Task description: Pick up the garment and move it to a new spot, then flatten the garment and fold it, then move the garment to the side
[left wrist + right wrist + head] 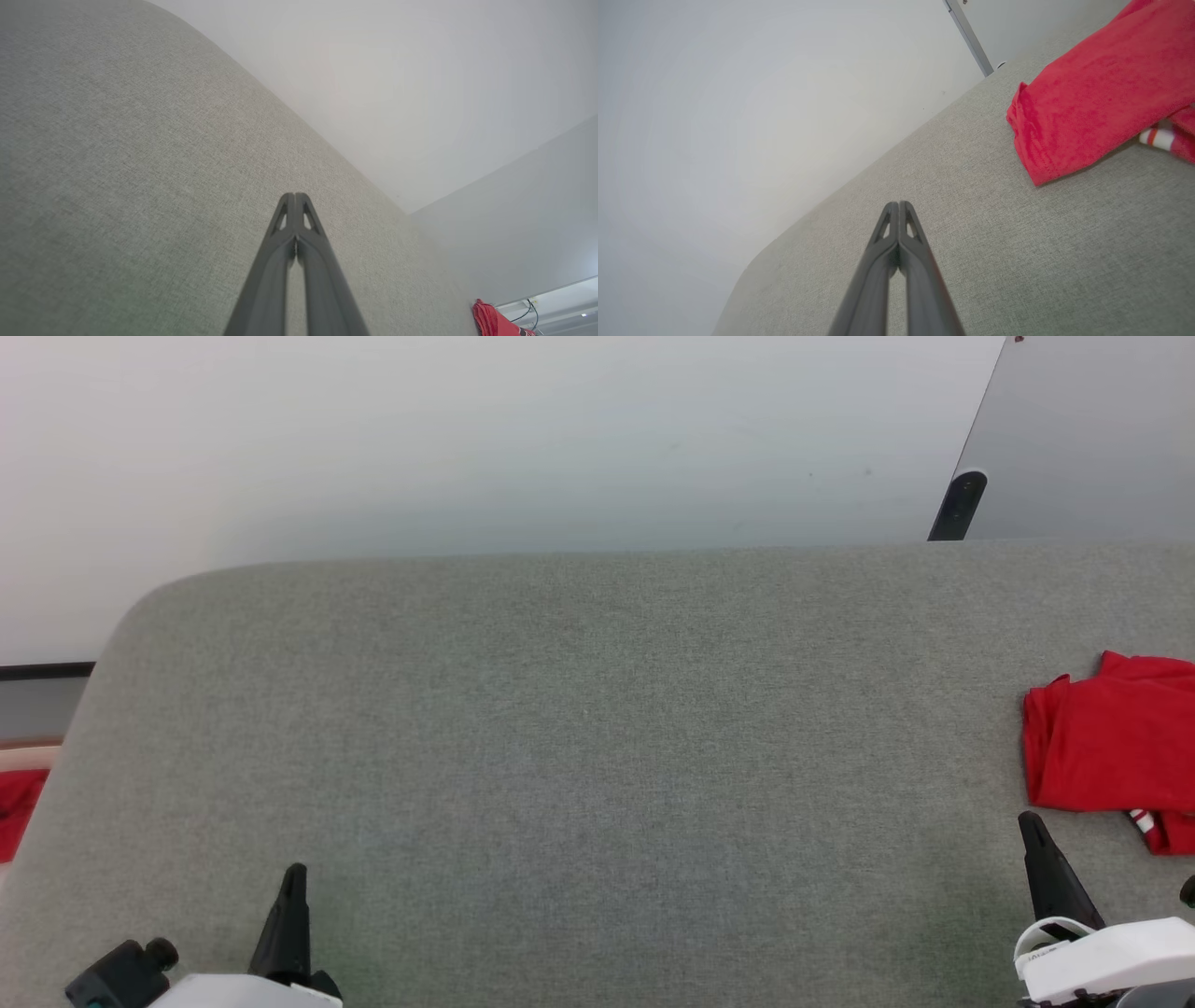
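Bright, even light covers the grey woven fabric surface [597, 756], leaving only faint shadows. Both wrist views bow its edge, and their corners look soft.

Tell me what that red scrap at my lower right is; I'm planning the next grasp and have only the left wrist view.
Observer: It's the garment, folded over on the gray fabric surface, far right.
Operator: Which gripper is closer?
Observer: The right gripper; the garment lies just ahead of it, not touching.
Operator: Is that gripper open?
Observer: No, its fingers are shut together, holding nothing.
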You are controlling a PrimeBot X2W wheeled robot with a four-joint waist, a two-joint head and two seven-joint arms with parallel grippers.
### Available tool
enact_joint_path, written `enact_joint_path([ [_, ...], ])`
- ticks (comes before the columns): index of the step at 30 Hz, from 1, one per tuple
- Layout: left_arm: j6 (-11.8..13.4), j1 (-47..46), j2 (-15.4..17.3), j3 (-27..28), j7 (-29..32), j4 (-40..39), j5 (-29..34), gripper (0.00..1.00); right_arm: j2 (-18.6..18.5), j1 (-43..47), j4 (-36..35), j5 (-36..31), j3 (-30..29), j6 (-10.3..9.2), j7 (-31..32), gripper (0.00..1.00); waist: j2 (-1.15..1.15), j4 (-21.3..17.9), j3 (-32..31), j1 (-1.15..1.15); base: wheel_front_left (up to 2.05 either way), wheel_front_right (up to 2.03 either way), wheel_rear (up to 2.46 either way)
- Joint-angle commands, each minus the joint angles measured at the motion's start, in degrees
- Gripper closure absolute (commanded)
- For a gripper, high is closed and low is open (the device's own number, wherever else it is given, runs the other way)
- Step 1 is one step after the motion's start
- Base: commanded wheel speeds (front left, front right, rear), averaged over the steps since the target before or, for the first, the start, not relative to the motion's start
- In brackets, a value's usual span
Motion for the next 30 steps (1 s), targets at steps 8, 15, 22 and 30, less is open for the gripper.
enact_joint_path([
  [8,-0.9,-2.1,-0.6,0.9,1.6,0.4,-6.1,1.0,0.3,-1.9,0.2,6.9,-0.4,-0.04,0.9,1.0,0.0,0.0,-0.1,0.0,0.0,0.0,0.0],
  [15,-1.3,-2.9,-1.2,1.3,2.8,1.0,-10.3,1.0,0.6,-2.3,0.8,11.6,-0.6,-0.04,1.5,1.0,0.0,-0.1,-0.2,0.0,0.0,0.0,0.0],
  [22,-1.7,-3.8,-1.8,1.7,3.9,1.6,-14.2,1.0,0.9,-2.7,1.4,16.1,-0.8,-0.04,2.1,1.0,0.0,-0.1,-0.4,0.0,0.0,0.0,0.0],
  [30,-2.2,-4.5,-2.4,2.0,5.1,2.2,-18.3,1.0,1.2,-3.0,2.0,20.8,-1.0,-0.05,2.8,1.0,0.0,-0.1,-0.5,0.0,0.0,0.0,0.0],
])
